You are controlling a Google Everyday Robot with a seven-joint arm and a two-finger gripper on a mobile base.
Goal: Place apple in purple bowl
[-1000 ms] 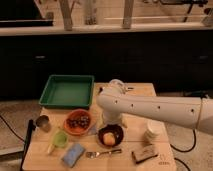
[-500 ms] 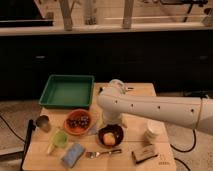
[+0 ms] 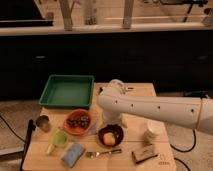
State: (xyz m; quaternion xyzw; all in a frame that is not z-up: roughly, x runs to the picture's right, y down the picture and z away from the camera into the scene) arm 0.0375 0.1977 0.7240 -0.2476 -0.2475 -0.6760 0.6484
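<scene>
my gripper [image 3: 109,123]: above bowl rim, finger state unclear | yellow-orange round apple [image 3: 108,139]: inside glossy dark purple bowl [image 3: 118,131] | orange bowl [image 3: 70,129]: just left

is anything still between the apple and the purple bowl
Nothing visible: the small yellow-orange apple already lies inside the round dark purple bowl. The gripper sits just above the bowl's far rim, beside the orange bowl of grapes.

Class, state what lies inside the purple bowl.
The apple sits inside the purple bowl. The gripper hangs just above its far rim, hiding that part.
</scene>
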